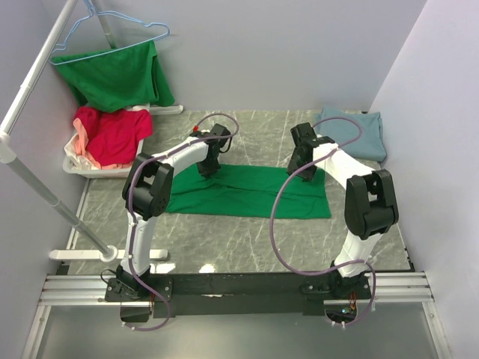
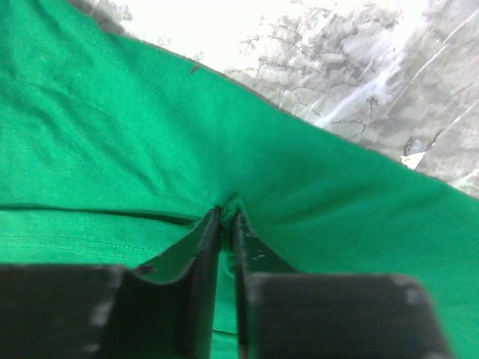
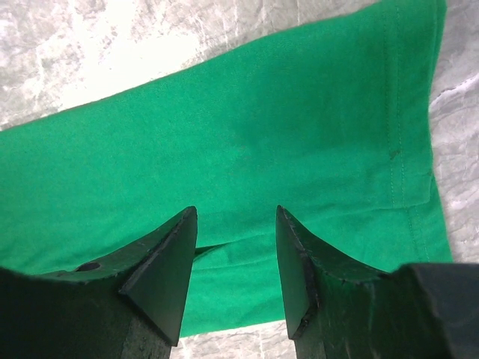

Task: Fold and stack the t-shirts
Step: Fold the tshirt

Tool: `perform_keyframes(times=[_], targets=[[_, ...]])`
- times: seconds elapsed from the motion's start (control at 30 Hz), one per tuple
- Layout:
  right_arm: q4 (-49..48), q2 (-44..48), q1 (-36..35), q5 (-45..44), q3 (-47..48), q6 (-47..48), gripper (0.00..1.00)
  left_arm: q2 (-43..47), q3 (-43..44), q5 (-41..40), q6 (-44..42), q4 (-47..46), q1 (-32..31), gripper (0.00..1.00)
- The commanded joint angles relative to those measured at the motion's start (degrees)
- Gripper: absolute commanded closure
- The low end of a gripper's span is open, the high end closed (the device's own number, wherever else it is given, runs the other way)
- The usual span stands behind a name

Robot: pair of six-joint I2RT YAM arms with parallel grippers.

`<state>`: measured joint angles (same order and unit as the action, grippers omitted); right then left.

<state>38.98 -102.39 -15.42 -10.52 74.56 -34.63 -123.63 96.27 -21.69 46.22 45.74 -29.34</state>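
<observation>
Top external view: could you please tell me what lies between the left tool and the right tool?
The green t-shirt, folded into a long strip on the table, spans from the left tool to the right tool; the top external view shows it.

The green t-shirt (image 1: 247, 193) is soft, matt knit cloth with a fine weave, and its hem is double-stitched. The table (image 1: 224, 239) under it looks like grey marbled stone or laminate, smooth, with a faint sheen where light glares. Behind it to the right, the blue-grey t-shirt (image 1: 358, 131) is equally dull, soft cloth. Behind it to the left, a red t-shirt (image 1: 116, 134) of matt cloth lies in a smooth white plastic basket (image 1: 75, 166). Further behind, another green cloth (image 1: 116, 75) hangs on a thin pale-blue wire hanger (image 1: 112, 34). The left gripper (image 2: 226, 221) and right gripper (image 3: 234, 224) on the green t-shirt look like matt black plastic, scuffed at the edges.
</observation>
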Motion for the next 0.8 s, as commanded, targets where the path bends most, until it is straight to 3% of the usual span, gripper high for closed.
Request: perform_keyframes(times=[0.0,0.23,0.77], targets=[[0.3,4.4,0.6,-1.1,0.1,0.4,0.47,1.0,0.8,-2.8,0.5,1.7,0.0,0.91],[-0.3,5.9,0.6,-0.6,-1.6,0.0,0.47,4.9,-0.9,-5.3,1.9,3.7,0.0,0.97],[-1.8,8.3,0.6,-0.3,-6.5,-0.1,0.48,15.4,-11.3,-6.5,3.6,4.9,-3.7,0.94]])
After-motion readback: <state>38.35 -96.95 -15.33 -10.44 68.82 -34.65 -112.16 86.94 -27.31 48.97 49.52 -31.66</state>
